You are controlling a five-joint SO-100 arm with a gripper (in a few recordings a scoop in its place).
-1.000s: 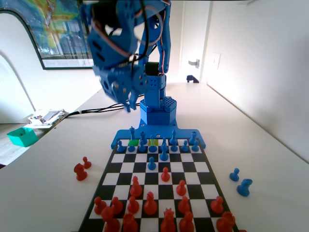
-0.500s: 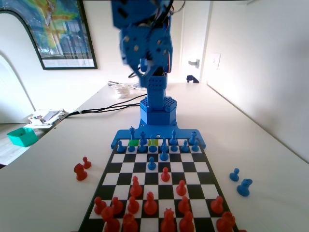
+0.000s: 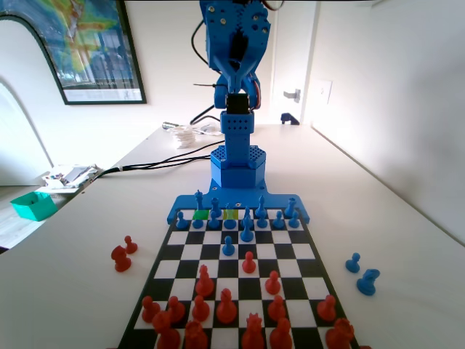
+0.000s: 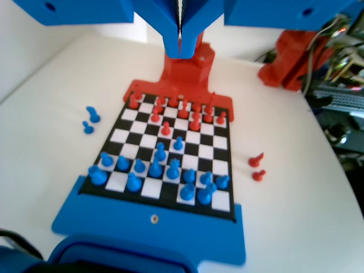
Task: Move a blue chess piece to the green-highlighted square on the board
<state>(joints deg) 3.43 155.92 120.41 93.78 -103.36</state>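
My gripper (image 3: 236,75) is raised high above the arm's base, well behind the board (image 3: 285,251). In the wrist view the gripper (image 4: 181,52) has its jaws pressed together with nothing between them. The green-highlighted square (image 3: 199,214) lies in the board's far row, left of centre, with a lime square (image 3: 231,214) two squares to its right. Blue pieces (image 3: 247,218) crowd the two far rows, and one blue pawn (image 3: 228,247) stands a little forward. In the wrist view the blue pieces (image 4: 156,169) fill the near rows.
Red pieces (image 3: 226,307) fill the near rows in the fixed view. Two blue pieces (image 3: 361,273) stand off the board on the right and red ones (image 3: 120,256) on the left. A teal box (image 3: 33,205) and cables (image 3: 145,165) lie far left.
The arm has swung from the left to the centre and risen, so the gripper now sits high over the base. The pieces have not moved.
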